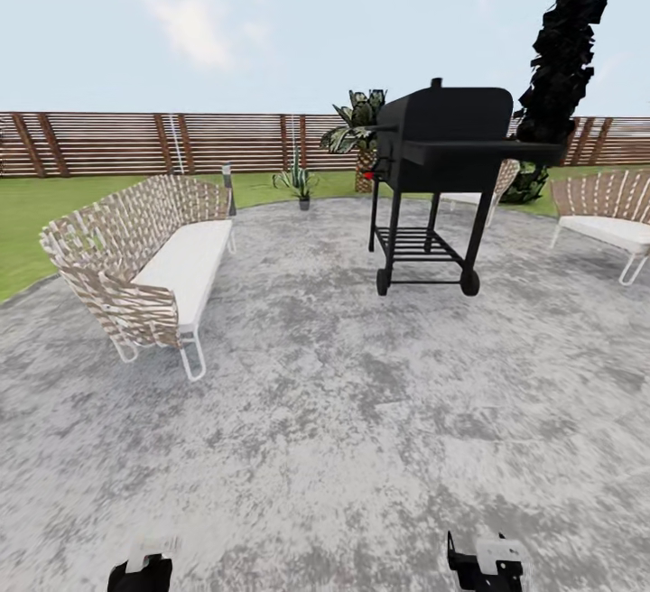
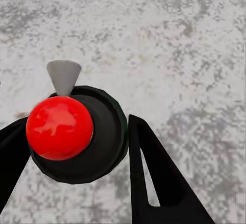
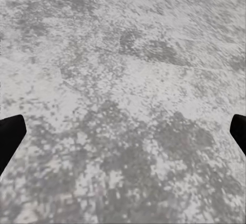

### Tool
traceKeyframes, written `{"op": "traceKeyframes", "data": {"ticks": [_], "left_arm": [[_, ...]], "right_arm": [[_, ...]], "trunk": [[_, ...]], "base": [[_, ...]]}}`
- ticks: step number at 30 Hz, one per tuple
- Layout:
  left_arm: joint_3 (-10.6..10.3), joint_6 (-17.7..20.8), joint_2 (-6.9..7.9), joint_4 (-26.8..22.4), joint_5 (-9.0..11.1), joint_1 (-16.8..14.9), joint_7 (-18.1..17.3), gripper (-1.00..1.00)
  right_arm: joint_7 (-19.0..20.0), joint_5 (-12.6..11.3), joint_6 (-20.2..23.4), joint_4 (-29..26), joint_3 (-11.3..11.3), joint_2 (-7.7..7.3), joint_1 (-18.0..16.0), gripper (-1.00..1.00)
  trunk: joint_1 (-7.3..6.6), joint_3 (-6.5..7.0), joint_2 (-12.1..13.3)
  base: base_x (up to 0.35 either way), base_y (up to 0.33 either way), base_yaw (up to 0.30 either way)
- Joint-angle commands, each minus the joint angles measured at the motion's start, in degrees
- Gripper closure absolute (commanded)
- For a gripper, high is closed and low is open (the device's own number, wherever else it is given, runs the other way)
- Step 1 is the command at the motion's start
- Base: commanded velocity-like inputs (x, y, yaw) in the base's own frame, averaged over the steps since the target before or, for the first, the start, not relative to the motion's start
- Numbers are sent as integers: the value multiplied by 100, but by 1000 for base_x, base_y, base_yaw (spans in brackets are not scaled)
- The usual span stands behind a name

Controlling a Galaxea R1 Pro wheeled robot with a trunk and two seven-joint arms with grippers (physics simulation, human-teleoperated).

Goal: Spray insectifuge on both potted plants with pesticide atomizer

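1. The left gripper (image 2: 77,147) had its jaws clamped on the atomizer (image 2: 77,131), a black round body with a glossy red ball on top and a grey cone nozzle, seen in the left wrist view above the grey paving.
2. The right gripper (image 3: 123,137) had its jaws wide apart with nothing between them, only mottled grey patio (image 3: 128,80) beneath.
3. In the head view both grippers sat low at the bottom edge, left (image 1: 141,572) and right (image 1: 486,565), over the round paved patio (image 1: 343,411).
4. A black barbecue grill (image 1: 442,168) on wheels stood on the patio ahead; its lid was shut, so what it held could not be told.
5. A woven bench (image 1: 149,258) with a white cushion stood to the left, another woven seat (image 1: 609,217) to the right.
6. Near the far patio edge a long-leaved spiky plant sat in a small dark pot (image 1: 304,203); a palm (image 1: 359,127) rose behind the grill.
7. A brown slatted fence (image 1: 135,143) closed the lawn (image 1: 36,213), with a tall dark tree (image 1: 564,50) at right.
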Motion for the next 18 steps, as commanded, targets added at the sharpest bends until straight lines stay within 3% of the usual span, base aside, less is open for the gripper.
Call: {"op": "traceKeyframes", "data": {"ticks": [1,14,18], "left_arm": [[44,-13,-1,7,26,-5,-51,100],[44,-13,-1,7,26,-5,-51,100],[44,-13,-1,7,26,-5,-51,100]], "right_arm": [[-39,61,-12,7,-22,0,-4,-100],[-39,61,-12,15,-22,0,-4,-100],[-39,61,-12,15,-22,0,-4,-100]], "trunk": [[2,-5,-2],[2,27,-2],[2,36,-2]], "base": [[338,0,185],[338,0,263],[338,0,111]]}}
